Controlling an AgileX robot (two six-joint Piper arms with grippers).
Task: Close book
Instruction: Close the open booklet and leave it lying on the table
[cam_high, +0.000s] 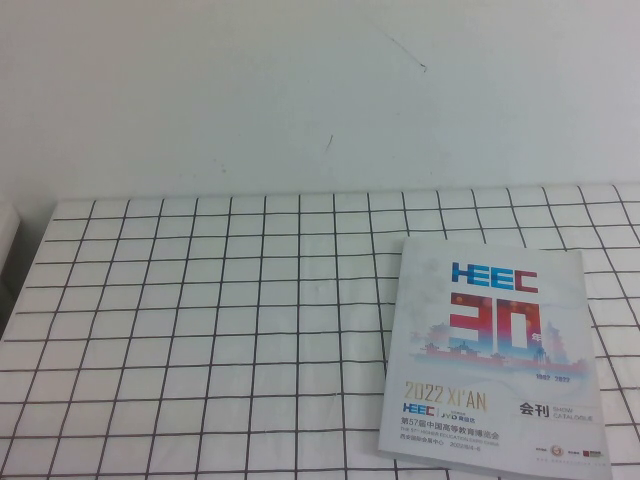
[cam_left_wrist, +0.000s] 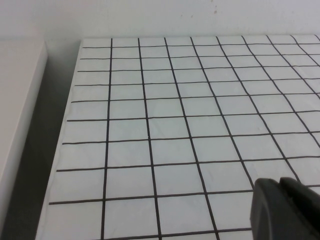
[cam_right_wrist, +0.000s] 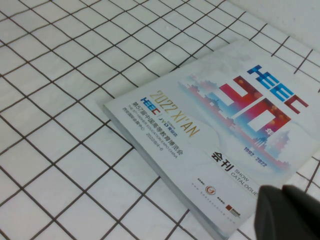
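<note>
Tablecloth (cam_high: 200, 330): white, crossed by a grid of thin black lines.
Book (cam_high: 490, 360): a pale whitish cover; "HEEC" is printed in blue, the large "30" in red and blue, "2022 XI'AN" in gold.
Wall (cam_high: 300, 90): plain white, flecked with a few small dark marks.
Left gripper (cam_left_wrist: 285, 210): black, seen over the checked cloth.
Right gripper (cam_right_wrist: 290, 212): black, seen by a corner of the book.

We are seeing the book (cam_high: 490, 355) lying closed and flat, front cover facing up, on the near right part of the checked tablecloth (cam_high: 200, 330), sitting slightly askew to its grid lines. Its pale cover is showing blue "HEEC", a large red "30" and gold "2022 XI'AN".
</note>
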